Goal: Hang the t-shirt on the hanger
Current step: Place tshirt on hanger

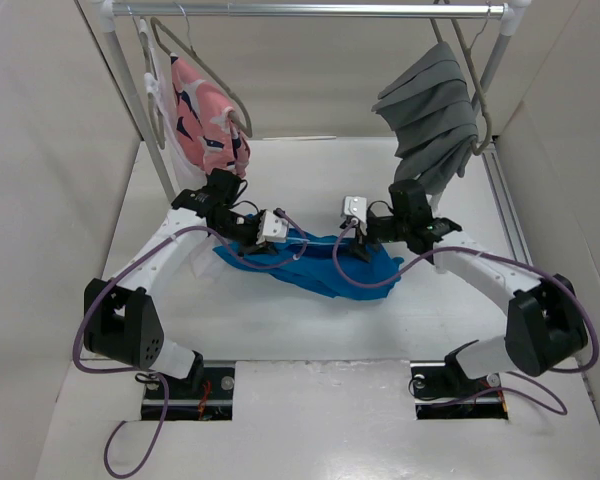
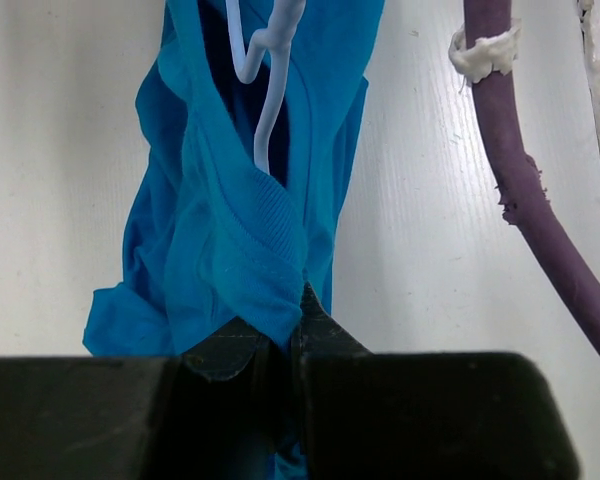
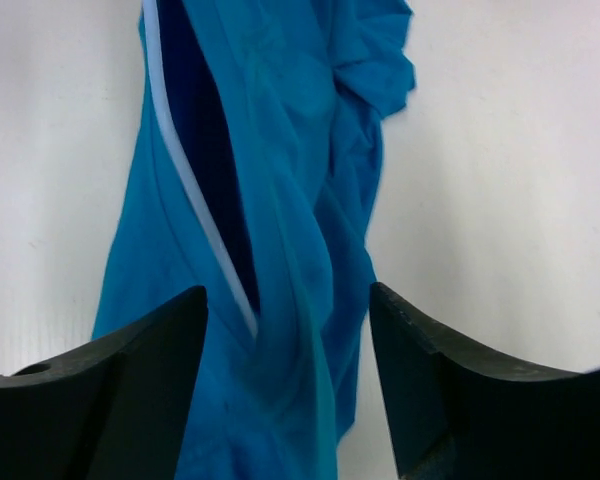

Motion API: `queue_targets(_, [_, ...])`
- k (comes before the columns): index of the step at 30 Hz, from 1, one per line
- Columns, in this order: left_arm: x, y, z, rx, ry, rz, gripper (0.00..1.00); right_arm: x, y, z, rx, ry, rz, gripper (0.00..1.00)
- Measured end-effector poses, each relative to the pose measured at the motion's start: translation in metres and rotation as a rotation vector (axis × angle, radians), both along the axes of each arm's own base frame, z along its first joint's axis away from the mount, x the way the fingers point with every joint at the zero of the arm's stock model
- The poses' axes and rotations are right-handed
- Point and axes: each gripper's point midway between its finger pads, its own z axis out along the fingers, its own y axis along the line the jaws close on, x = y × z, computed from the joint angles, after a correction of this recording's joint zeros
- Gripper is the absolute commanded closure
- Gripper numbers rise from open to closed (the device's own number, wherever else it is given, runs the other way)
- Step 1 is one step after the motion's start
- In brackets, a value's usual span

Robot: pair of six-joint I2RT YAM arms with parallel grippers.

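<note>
Left gripper (image 2: pixel 280 335) was seen clamped on the ribbed collar of the blue t-shirt (image 2: pixel 220 240), which lay bunched on the white table (image 1: pixel 280 330) between the arms. Right gripper (image 3: pixel 285 295) was set open astride the cloth. The light-blue wire hanger (image 2: pixel 268 90) was partly threaded inside the shirt; the shoulders were judged not yet seated.

The t-shirt (image 1: pixel 325 268) is plain bright blue cloth, bunched and twisted into a long crumpled strip across the middle of the white table (image 1: pixel 280 335); one ribbed edge is gathered into folds. The hanger (image 2: pixel 270 100) is thin light-blue wire; it lies partly inside the shirt, its kinked neck showing in a dark opening; one straight arm (image 3: pixel 195 200) runs along a fold.
</note>
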Motion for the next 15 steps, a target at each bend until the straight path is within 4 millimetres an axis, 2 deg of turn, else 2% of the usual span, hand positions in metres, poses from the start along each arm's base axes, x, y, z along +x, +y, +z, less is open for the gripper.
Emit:
queue_targets(3, [-0.002, -0.001, 0.001, -0.004, -0.001, -0.008, 1.0, -0.002, 0.018, -0.003, -0.002, 0.01, 0.05, 0.32])
queue_targets(4, [-0.002, -0.001, 0.001, -0.004, -0.001, -0.009, 1.0, -0.003, 0.025, -0.001, 0.0, 0.007, 0.069, 0.35])
queue_targets(7, [-0.002, -0.001, 0.001, -0.005, 0.0, -0.009, 1.0, -0.009, 0.046, 0.014, 0.02, -0.028, 0.129, 0.43])
queue_targets(10, [-0.002, -0.002, 0.002, -0.013, 0.002, -0.008, 1.0, -0.011, 0.064, 0.033, 0.049, -0.071, 0.173, 0.63])
queue_targets(11, [-0.002, -0.003, 0.002, -0.017, 0.003, -0.007, 1.0, -0.011, 0.069, 0.038, 0.059, -0.078, 0.182, 0.79])
queue_targets(13, [0.0, -0.003, 0.003, -0.02, 0.002, -0.002, 1.0, -0.01, 0.073, 0.042, 0.071, -0.08, 0.192, 1.0])
queue_targets(15, [0.005, -0.002, 0.004, -0.023, -0.001, 0.02, 1.0, -0.014, 0.075, 0.035, 0.07, -0.046, 0.207, 1.0])
